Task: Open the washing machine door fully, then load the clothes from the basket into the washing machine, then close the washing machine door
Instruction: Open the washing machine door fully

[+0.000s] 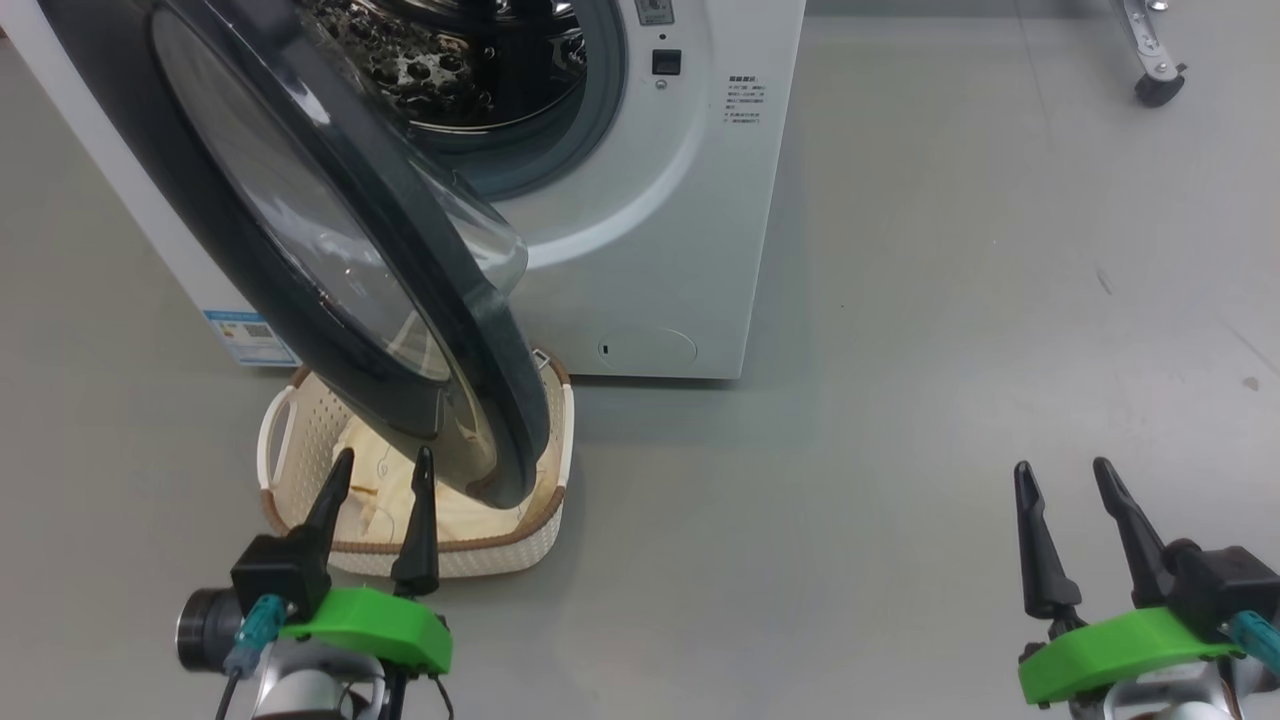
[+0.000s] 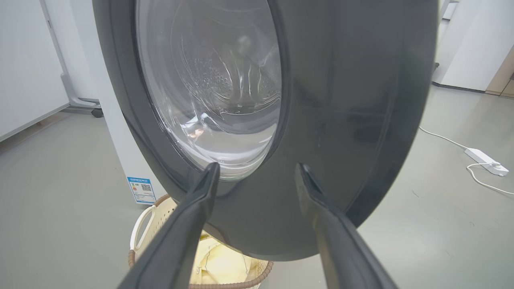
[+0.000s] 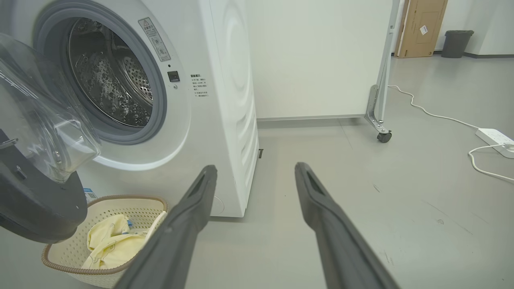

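The washing machine (image 1: 650, 200) stands at the top of the head view, its steel drum (image 3: 112, 88) exposed. Its black-rimmed door (image 1: 330, 250) is swung partly open and hangs over the basket (image 1: 300, 440) on the floor. Pale yellow clothes (image 3: 108, 245) lie in the basket. My left gripper (image 1: 383, 468) is open, its tips over the basket's near side, just in front of the door's outer face (image 2: 341, 100). Far off at the lower right, my right gripper (image 1: 1062, 476) is open above bare floor with nothing between its fingers.
A castor of a wheeled stand (image 1: 1158, 88) sits at the upper right. A white partition panel (image 3: 321, 56) stands behind the machine. A power strip (image 3: 496, 138) with white cable lies on the floor to the right, a cardboard box (image 3: 421, 28) and a bin (image 3: 455, 42) beyond.
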### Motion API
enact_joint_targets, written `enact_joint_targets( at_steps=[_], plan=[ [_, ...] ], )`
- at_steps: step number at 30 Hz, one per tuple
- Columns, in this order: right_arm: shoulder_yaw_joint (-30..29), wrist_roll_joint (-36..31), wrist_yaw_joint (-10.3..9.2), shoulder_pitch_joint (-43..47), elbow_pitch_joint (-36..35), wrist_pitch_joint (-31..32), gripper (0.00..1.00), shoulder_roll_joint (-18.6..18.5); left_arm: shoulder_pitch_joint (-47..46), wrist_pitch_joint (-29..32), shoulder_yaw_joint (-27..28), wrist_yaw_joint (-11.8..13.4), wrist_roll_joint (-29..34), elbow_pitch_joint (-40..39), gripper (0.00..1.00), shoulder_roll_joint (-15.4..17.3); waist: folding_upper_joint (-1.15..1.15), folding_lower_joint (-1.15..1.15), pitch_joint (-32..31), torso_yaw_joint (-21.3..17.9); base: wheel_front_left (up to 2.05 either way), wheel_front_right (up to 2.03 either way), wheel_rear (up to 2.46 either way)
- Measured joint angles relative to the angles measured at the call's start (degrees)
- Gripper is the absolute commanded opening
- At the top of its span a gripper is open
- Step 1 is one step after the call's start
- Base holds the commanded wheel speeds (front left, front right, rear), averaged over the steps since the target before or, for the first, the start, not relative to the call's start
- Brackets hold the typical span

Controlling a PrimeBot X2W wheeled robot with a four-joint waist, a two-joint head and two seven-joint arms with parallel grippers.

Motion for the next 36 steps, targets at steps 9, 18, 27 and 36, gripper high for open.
enact_joint_targets(
  at_steps=[9,18,27,36],
  plan=[
    [0.03,0.47,0.00,0.00,0.31,0.00,1.00,0.00,-0.02,0.00,0.13,0.00,-0.01,0.11,0.37,0.00,0.00,0.00,-0.19,-0.21,0.00,0.00,0.00],
    [0.12,0.48,0.00,-0.02,0.35,0.00,1.00,0.01,-0.33,0.00,0.80,0.01,-0.58,-0.64,0.00,-0.01,0.00,0.00,0.11,-0.40,0.00,0.00,0.00],
    [-0.01,1.00,0.00,-0.03,0.66,0.00,1.00,0.01,-3.39,0.00,3.63,2.10,-0.32,-5.09,0.00,0.25,0.00,0.00,0.05,-0.07,0.00,0.00,0.00],
    [-0.19,1.00,0.00,-0.03,0.98,0.00,1.00,0.01,-8.67,-0.01,5.70,6.17,3.46,-19.79,0.00,2.78,0.00,0.00,-0.29,0.09,0.00,0.00,0.00]
  ],
)
